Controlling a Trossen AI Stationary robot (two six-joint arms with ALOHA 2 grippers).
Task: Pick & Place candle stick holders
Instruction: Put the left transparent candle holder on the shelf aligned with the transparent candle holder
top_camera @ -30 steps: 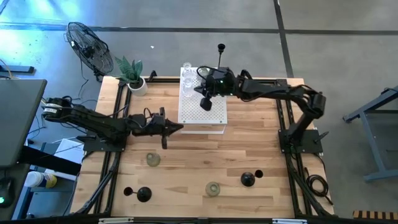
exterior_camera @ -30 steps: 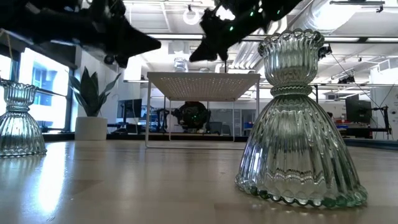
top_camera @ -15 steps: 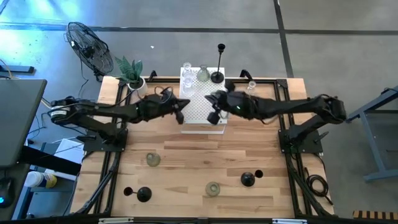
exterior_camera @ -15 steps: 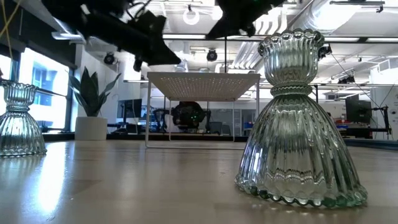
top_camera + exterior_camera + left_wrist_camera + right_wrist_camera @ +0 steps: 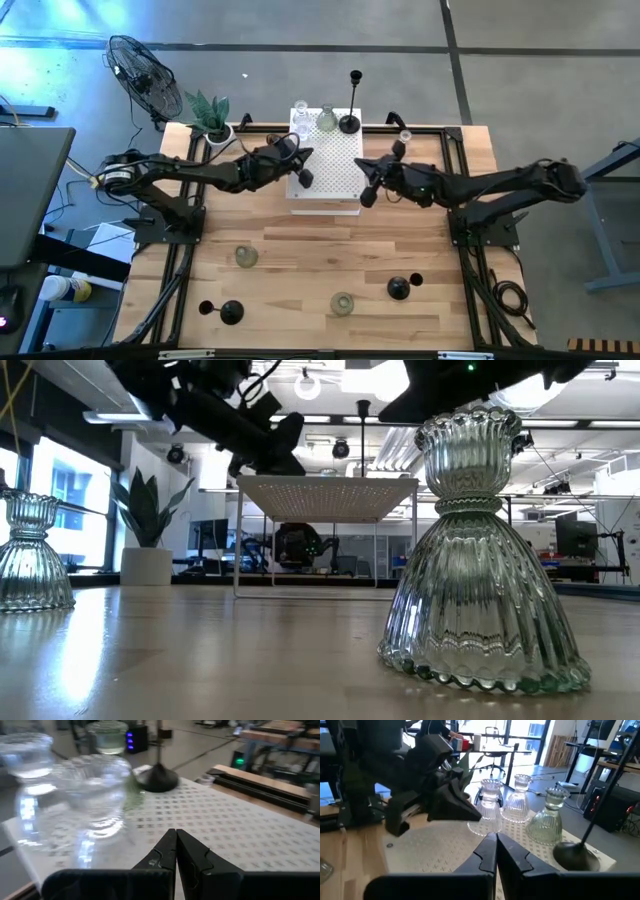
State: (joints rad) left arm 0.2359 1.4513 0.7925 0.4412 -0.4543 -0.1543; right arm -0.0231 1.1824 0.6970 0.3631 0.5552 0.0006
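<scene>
- Hovering with closed, empty fingers, the left gripper [image 5: 303, 177] hangs over the white perforated box's [image 5: 335, 180] left edge.
- Four candle stick holders [image 5: 326, 119] line the box's rear: three glass, one black.
- Four more dot the tabletop's [image 5: 300, 250] front.
- The right gripper [image 5: 366, 192], closed and empty, hangs beside the box's right edge.
- No writing is legible.

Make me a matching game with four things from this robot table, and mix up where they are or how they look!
Things:
1. potted plant
2. tall black candle stick holder
3. left gripper
4. greenish glass holder

Places or states:
A. shut, over the left edge of the white perforated box
B. standing on the wood near the table's front edge
C. at the table's back left corner
D. standing on the box's back edge

Pairs: 1-C, 2-D, 3-A, 4-B
</scene>
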